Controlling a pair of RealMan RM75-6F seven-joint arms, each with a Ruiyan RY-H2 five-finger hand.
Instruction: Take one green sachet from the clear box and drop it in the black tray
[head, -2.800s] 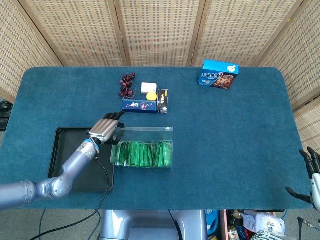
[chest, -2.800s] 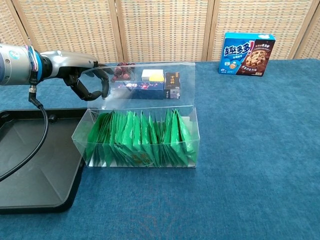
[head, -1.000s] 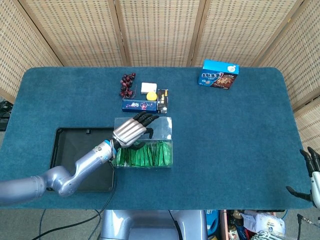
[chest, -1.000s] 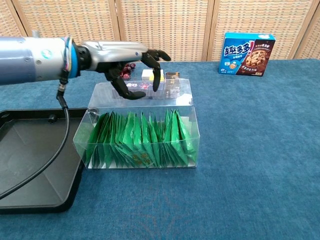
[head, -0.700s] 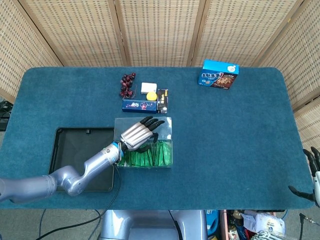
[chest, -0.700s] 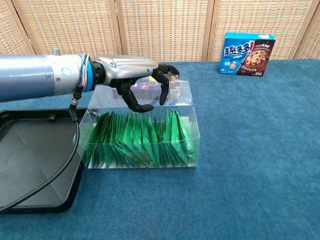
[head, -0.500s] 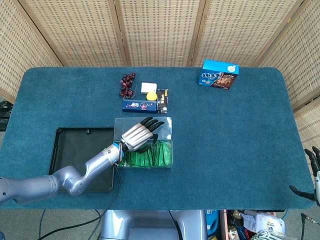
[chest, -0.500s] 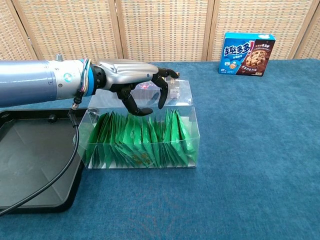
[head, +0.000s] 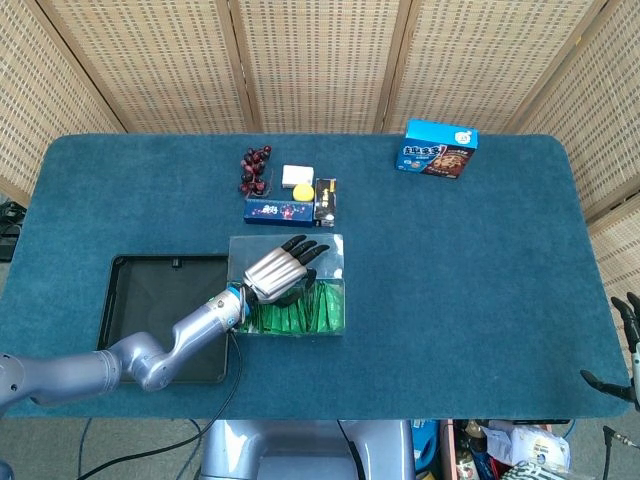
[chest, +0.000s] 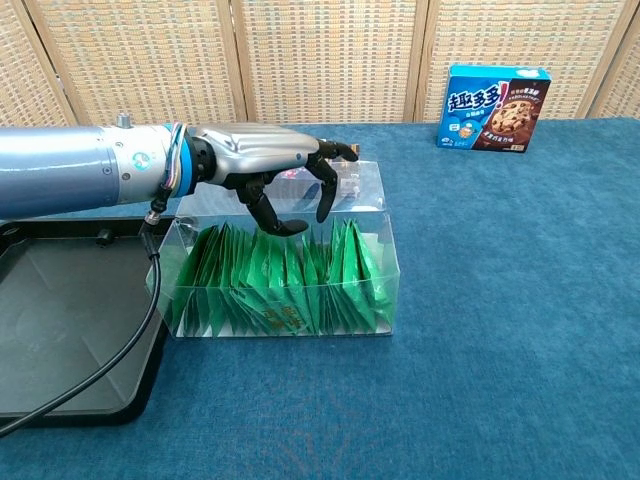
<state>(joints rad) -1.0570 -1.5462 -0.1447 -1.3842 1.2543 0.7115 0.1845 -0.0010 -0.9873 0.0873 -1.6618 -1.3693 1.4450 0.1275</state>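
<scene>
The left hand (chest: 262, 160) hovers palm down over the open top of the clear box (chest: 385, 262), its dark fingers (chest: 325, 195) spread and curled downward with the tips above the sachets (chest: 275, 285); it holds nothing. Directly beneath it the green sachets stand on edge in a packed row filling the near side of the box, none lifted out of the row. In the head view the left hand (head: 278, 268) lies across the left half of the box (head: 336, 290), with the arm running back down to the left over the corner of the black tray (head: 118, 290). The tray lies just beside the box, behind the wrist on the arm's side. Beyond the fingertips, on the far side of the box, sit a blue packet (head: 275, 211), a small dark carton (head: 325, 199), a white block (head: 295, 175), a yellow round thing (head: 302, 191) and a bunch of dark grapes (head: 254, 168). A blue cookie box (chest: 497, 107) stands well apart, far to the right. The right hand (head: 628, 345) shows only at the right edge of the head view, well apart from everything, fingers apart and holding nothing
</scene>
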